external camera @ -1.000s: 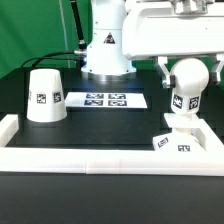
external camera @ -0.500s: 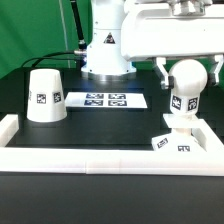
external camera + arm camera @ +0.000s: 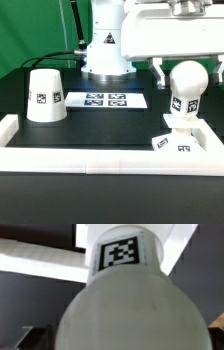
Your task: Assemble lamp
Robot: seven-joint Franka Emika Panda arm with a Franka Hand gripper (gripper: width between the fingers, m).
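The white ball-shaped bulb (image 3: 189, 78) stands upright on the low square base (image 3: 176, 141) at the exterior view's right; both carry black-and-white tags. My gripper (image 3: 188, 72) is open, and its fingers (image 3: 160, 71) straddle the bulb's head with a small gap on each side. In the wrist view the bulb (image 3: 120, 303) fills the picture, its tag facing the camera, and the base is hidden behind it. The tapered shade (image 3: 45, 95) sits mouth down on the black table at the exterior view's left, apart from the other parts.
The marker board (image 3: 105, 100) lies flat between the shade and the bulb. A raised white rim (image 3: 100, 160) borders the table's front and sides. The arm's white pedestal (image 3: 105, 50) stands at the back.
The fingers have spread apart and come off the bulb. The bulb stays upright on the base, and the shade has not moved.
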